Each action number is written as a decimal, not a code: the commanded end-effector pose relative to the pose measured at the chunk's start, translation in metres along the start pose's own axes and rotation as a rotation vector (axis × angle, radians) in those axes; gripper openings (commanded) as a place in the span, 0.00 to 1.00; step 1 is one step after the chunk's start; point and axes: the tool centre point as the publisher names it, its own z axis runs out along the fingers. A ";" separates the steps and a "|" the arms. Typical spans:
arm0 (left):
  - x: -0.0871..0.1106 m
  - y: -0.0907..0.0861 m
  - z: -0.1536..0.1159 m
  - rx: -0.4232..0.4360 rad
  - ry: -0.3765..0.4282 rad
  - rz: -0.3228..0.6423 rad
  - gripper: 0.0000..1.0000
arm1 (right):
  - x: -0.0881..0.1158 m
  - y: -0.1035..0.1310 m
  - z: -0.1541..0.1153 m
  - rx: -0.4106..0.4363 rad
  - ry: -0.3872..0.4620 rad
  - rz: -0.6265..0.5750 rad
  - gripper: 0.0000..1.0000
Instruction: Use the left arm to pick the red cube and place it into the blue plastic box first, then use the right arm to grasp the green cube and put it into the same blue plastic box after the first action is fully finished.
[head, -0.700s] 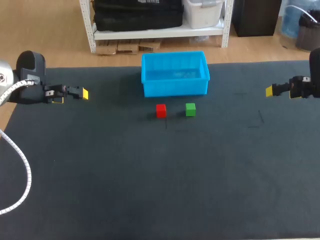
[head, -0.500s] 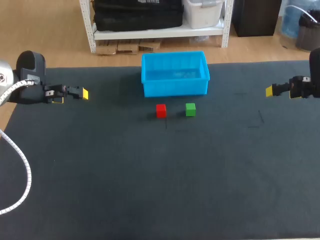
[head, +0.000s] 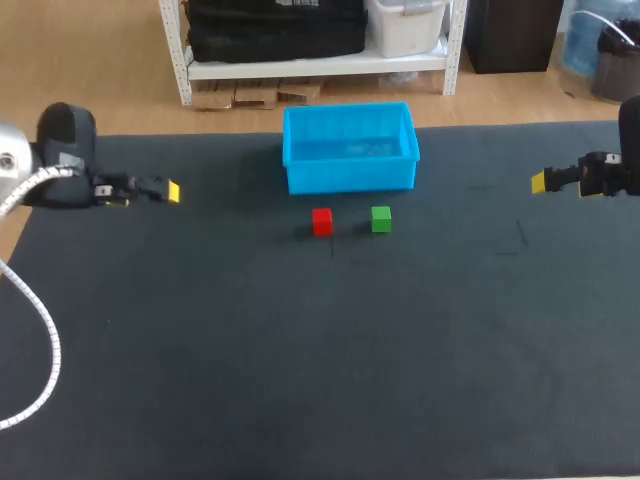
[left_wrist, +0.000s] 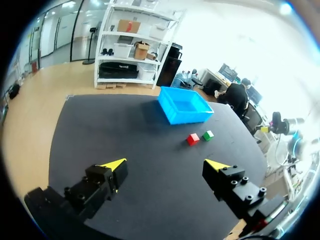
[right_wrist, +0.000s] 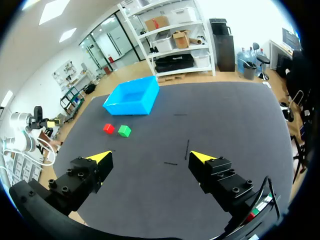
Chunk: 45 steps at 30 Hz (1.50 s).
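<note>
At the far middle of the table (head: 300, 380), just in front of the blue plastic box (head: 350, 178): one red cube (head: 321, 221) and one green cube (head: 381, 219), side by side with a gap between, red to the left, neither yet in the box. Left gripper (head: 172, 191): at the table's left edge, well apart from the cubes, fingers spread wide, nothing between them. Right gripper (head: 538, 182): at the right edge, likewise spread and empty. Step in hand, by your likely reading: the first, barely begun, namely the left gripper's approach to the red cube. Next move calls for: you carry the left gripper across and down until its fingers straddle the red cube, without nudging the green cube near it; you hold the right gripper back until the red cube lies in the box. Change against the earlier frames: left gripper shifted slightly rightward and toward the near edge; right gripper, both cubes and box where they were.
</note>
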 end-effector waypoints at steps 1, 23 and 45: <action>-0.006 -0.020 0.017 -0.131 0.013 0.023 1.00 | 0.000 0.000 0.000 0.001 0.001 0.000 1.00; -0.014 -0.101 0.070 -0.237 0.203 0.013 1.00 | 0.000 0.000 0.000 0.001 0.001 0.000 1.00; -0.021 -0.116 0.079 -0.217 0.250 -0.052 1.00 | 0.000 0.000 0.000 0.001 0.001 0.000 1.00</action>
